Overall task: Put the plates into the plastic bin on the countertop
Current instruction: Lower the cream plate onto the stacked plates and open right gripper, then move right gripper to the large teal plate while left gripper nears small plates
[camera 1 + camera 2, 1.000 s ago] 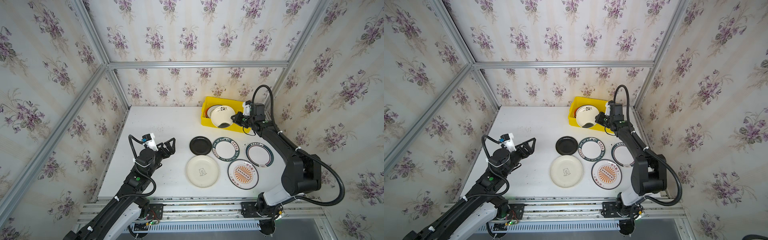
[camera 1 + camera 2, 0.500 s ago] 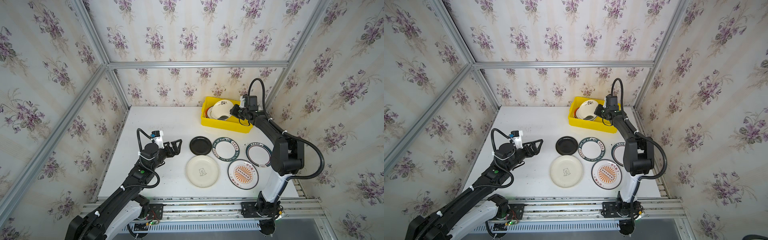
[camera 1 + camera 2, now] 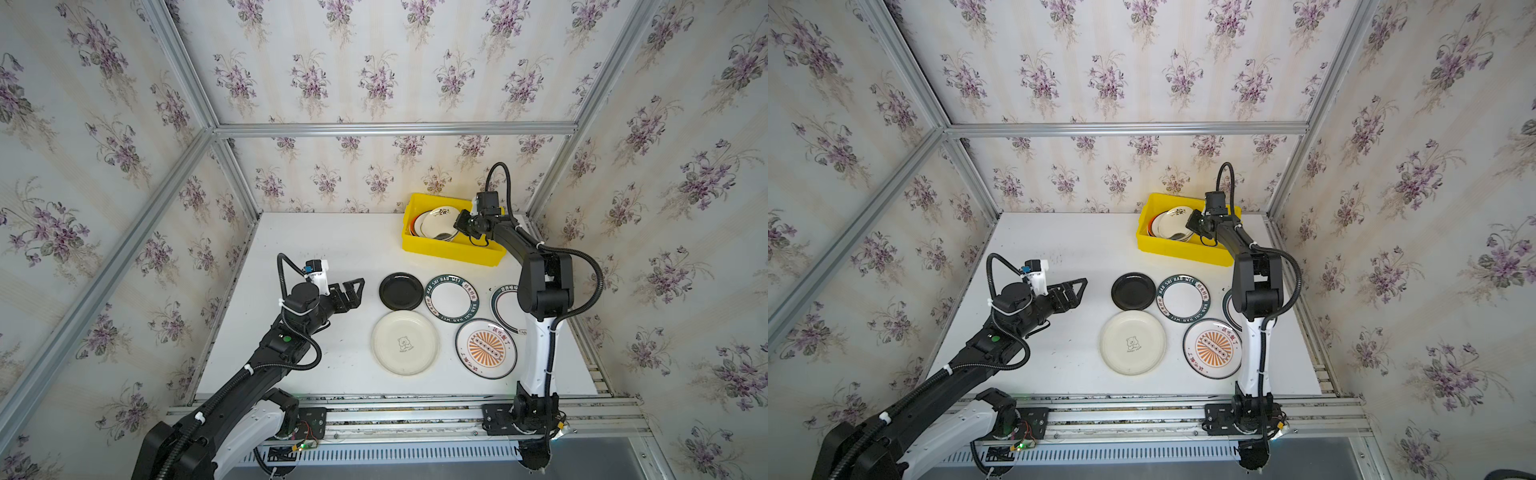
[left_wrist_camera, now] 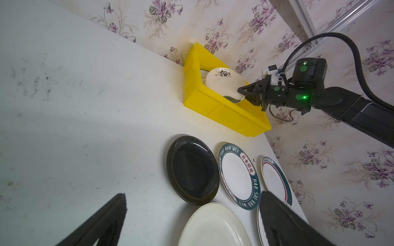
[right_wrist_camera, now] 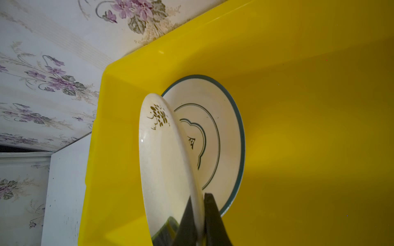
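The yellow plastic bin [image 3: 449,253] [image 3: 1179,251] stands at the back right of the white countertop [image 3: 316,249]. My right gripper [image 3: 459,226] [image 5: 199,196] is shut on the rim of a cream plate with an ink smudge [image 3: 440,220] [image 5: 162,153], held tilted inside the bin over a teal-rimmed plate [image 5: 213,127]. My left gripper [image 3: 357,286] [image 4: 193,193] hangs open and empty just left of the black plate [image 3: 401,291]. Also on the countertop lie a lettered-rim plate [image 3: 451,297], a bear plate [image 3: 404,343] and a sunburst plate [image 3: 486,348].
A second rimmed plate [image 3: 505,307] lies partly hidden behind the right arm's upright link [image 3: 540,291]. Papered walls with aluminium rails enclose the back and both sides. The bin sits close to the back wall and right corner.
The right gripper has lowered the smudged plate deeper into the bin, toward its left end. The left gripper has shifted right, nearer the black plate, and is still open.
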